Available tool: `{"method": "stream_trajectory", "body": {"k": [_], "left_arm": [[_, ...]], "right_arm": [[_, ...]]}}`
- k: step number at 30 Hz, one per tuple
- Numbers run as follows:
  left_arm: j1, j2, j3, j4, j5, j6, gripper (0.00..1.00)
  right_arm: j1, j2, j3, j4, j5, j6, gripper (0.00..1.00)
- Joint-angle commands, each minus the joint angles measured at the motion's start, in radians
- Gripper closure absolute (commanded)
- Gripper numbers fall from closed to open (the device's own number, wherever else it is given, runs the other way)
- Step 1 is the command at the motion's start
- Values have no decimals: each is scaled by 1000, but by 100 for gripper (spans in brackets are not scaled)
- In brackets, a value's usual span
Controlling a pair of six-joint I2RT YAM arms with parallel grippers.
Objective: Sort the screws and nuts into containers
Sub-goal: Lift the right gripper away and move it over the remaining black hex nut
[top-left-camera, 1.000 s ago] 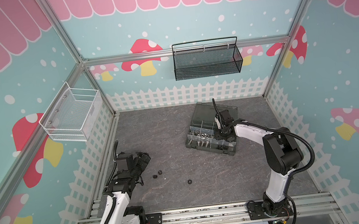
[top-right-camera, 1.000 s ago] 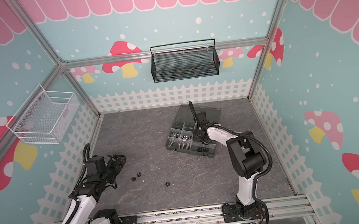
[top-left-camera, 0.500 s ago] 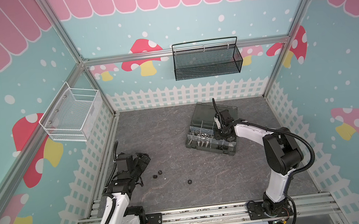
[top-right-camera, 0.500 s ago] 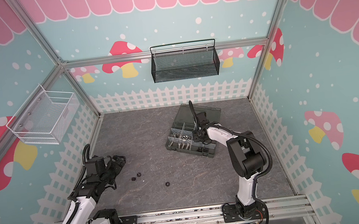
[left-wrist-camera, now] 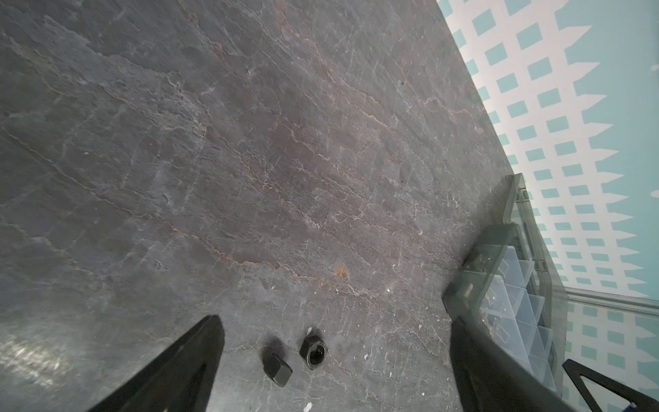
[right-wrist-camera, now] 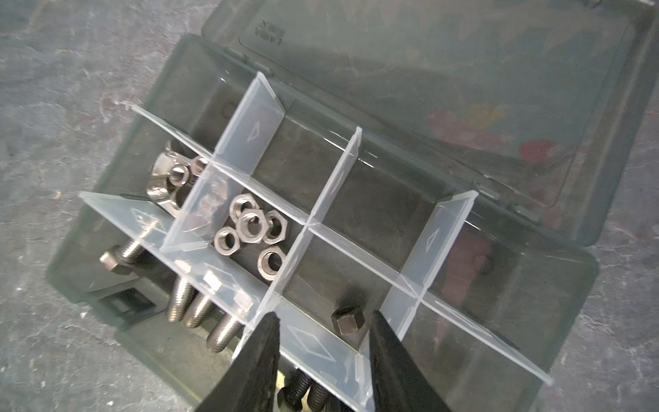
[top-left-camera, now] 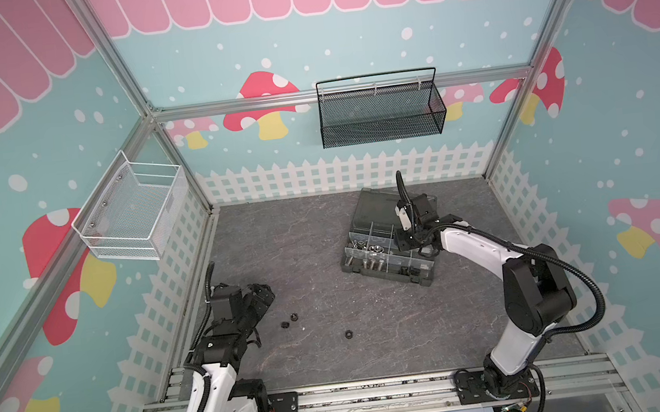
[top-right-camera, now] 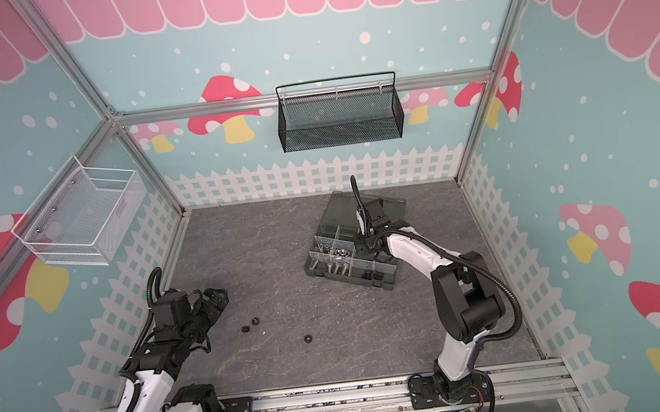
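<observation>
The table (top-left-camera: 302,235) is dark grey like slate, veined with pale and rusty lines. The walls (top-left-camera: 344,38) are teal with white dots and red, white-spotted mushrooms on yellow stems. A pink scalloped band runs along the top and a white picket fence along the bottom.

The mesh basket (top-left-camera: 379,118) is black and the wire basket (top-left-camera: 132,211) is white. The box (right-wrist-camera: 556,303) is smoky dark grey, with milky, see-through dividers (right-wrist-camera: 249,132). In it are silver nuts (right-wrist-camera: 249,224), silver screws (right-wrist-camera: 194,306), black screws (right-wrist-camera: 313,392) and a black hex piece (right-wrist-camera: 347,319). The nuts on the table (left-wrist-camera: 313,351) are black. The arms (top-left-camera: 474,242) are white with black joints.
</observation>
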Motion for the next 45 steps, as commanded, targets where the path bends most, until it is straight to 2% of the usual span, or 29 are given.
{"method": "stream_trajectory", "body": {"k": [1, 6, 16, 22, 30, 38, 45], "left_arm": [[8, -23, 33, -42, -39, 30, 0], [8, -21, 34, -51, -43, 33, 0], [7, -15, 28, -52, -51, 24, 0], [8, -13, 27, -52, -49, 21, 0], [9, -8, 21, -51, -52, 14, 0], [9, -16, 13, -68, -55, 12, 0], [8, -14, 8, -65, -64, 7, 0]], "right_arm": [[24, -67, -25, -23, -13, -4, 55], [110, -142, -66, -36, 17, 20, 52], [383, -184, -148, -86, 65, 122, 47], [533, -133, -143, -101, 73, 181, 47], [690, 14, -42, -173, 118, 192, 45], [750, 139, -6, -173, 81, 188, 45], [756, 154, -41, -166, 28, 205, 46]]}}
